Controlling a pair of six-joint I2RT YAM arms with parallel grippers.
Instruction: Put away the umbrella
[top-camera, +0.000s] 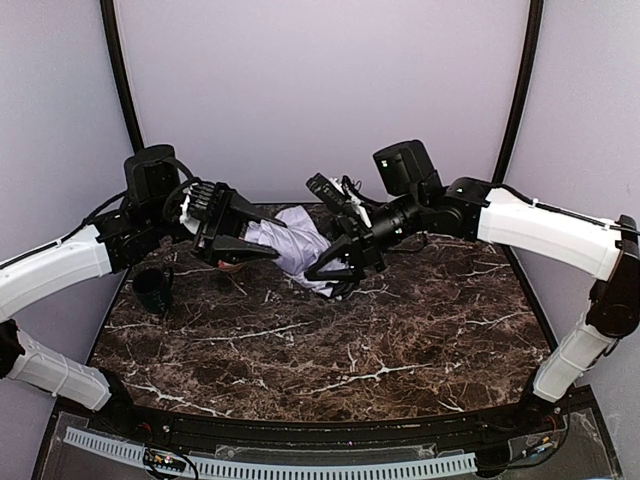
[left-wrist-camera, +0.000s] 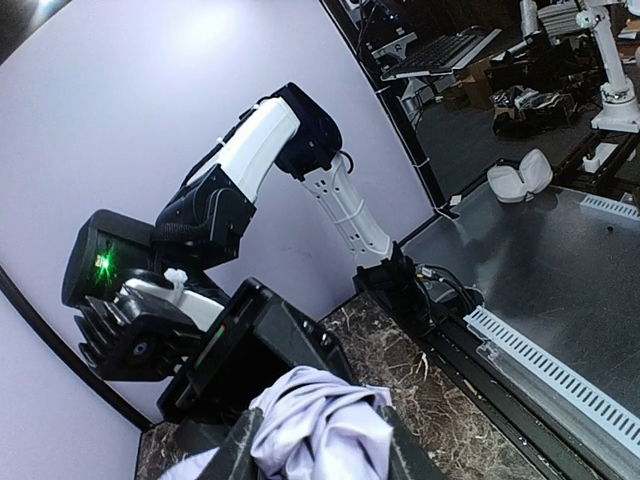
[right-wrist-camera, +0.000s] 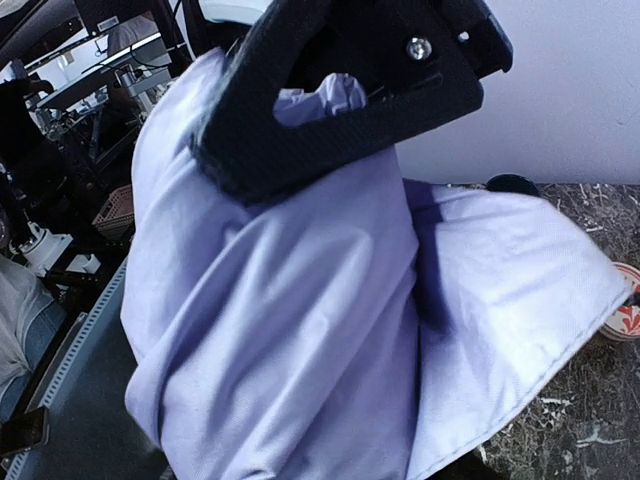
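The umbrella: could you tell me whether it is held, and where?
The left pincer most likely clamps the umbrella by its bunched fabric; right pincer straddles fabric, opening.

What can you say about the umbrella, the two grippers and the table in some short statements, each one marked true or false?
1. The right gripper is opening over the fabric of the umbrella. True.
2. The left gripper is far from the umbrella. False: the fabric lies between its fingers.
3. The table has a plain white top. False: it is dark brown marble with pale veins.
4. A dark cup stands on the left side of the table. True.
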